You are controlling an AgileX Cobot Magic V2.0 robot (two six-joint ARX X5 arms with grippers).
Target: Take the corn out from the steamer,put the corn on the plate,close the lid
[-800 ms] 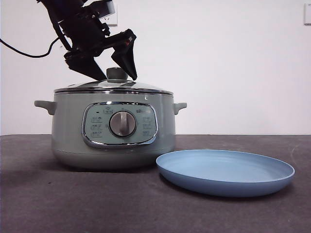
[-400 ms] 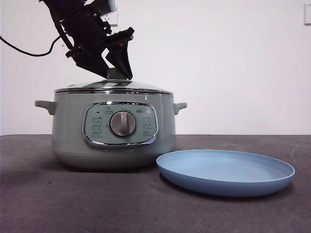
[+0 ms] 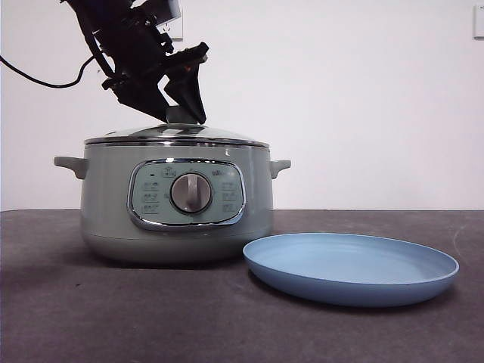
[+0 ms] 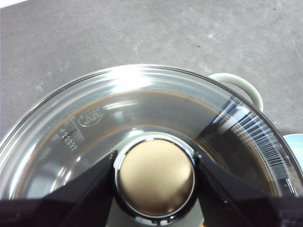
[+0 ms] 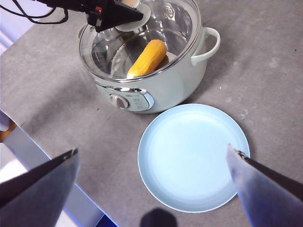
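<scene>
While the domed glass lid with its shiny metal rim (image 3: 176, 136) sits on the wide sage-green steamer pot (image 3: 175, 198), I see my left gripper (image 4: 154, 176) reaching down at a slant from the upper left, its black jaws pinching the lid's round pale knob (image 4: 155, 176) from both sides. Through the glass, the yellow-orange corn cob (image 5: 147, 58) lies inside the pot. Just right of the pot, the shallow light-blue plate (image 3: 351, 267) rests bare on the dark grey table (image 3: 113, 310). My right gripper (image 5: 151, 156) hangs high over the plate, jaws spread wide. A white wall (image 3: 363, 98) runs behind
</scene>
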